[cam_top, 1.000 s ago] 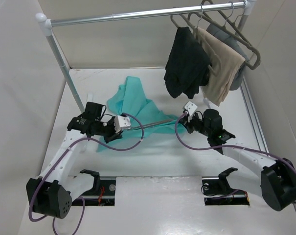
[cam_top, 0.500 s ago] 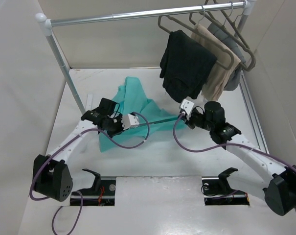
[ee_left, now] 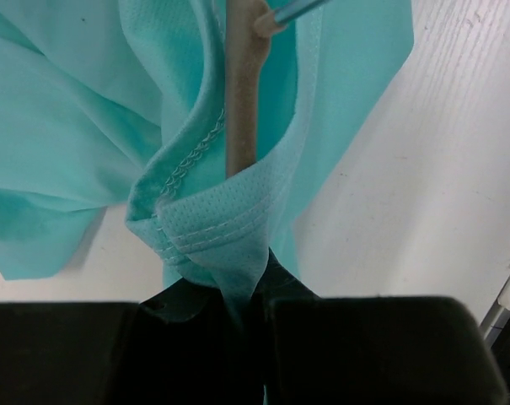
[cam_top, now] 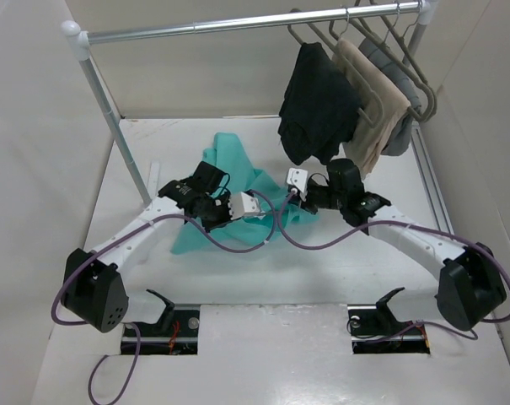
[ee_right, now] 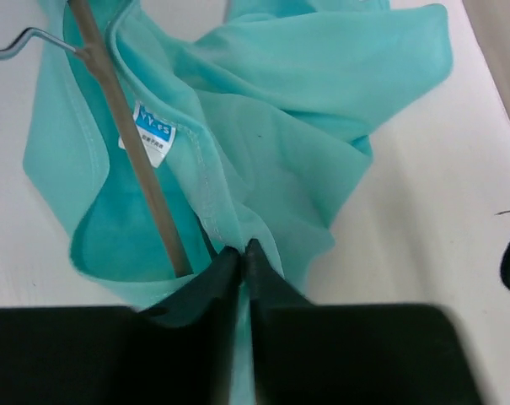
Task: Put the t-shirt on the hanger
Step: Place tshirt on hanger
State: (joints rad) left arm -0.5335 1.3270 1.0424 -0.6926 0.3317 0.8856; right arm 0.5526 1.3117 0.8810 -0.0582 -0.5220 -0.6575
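The teal t-shirt (cam_top: pixel 229 173) lies crumpled on the white table, between the two arms. My left gripper (cam_top: pixel 263 205) is shut on the shirt's stitched neck edge (ee_left: pixel 206 239). My right gripper (cam_top: pixel 287 187) is shut on a fold of the shirt's collar (ee_right: pixel 238 224). A beige hanger arm (ee_left: pixel 241 93) with a metal hook (ee_right: pixel 23 40) runs through the neck opening, past the small white label (ee_right: pixel 153 131). In the top view the hanger is mostly hidden by cloth and grippers.
A metal rail (cam_top: pixel 238 24) spans the back on a post (cam_top: pixel 111 118) at left. A black garment (cam_top: pixel 318 105), a beige garment (cam_top: pixel 374 105) and a grey one (cam_top: pixel 399 93) hang on hangers at the right, just behind my right arm.
Both grippers have moved toward each other over the shirt's near right part; the shirt's edge bunched between them. The hanging garments swung slightly.
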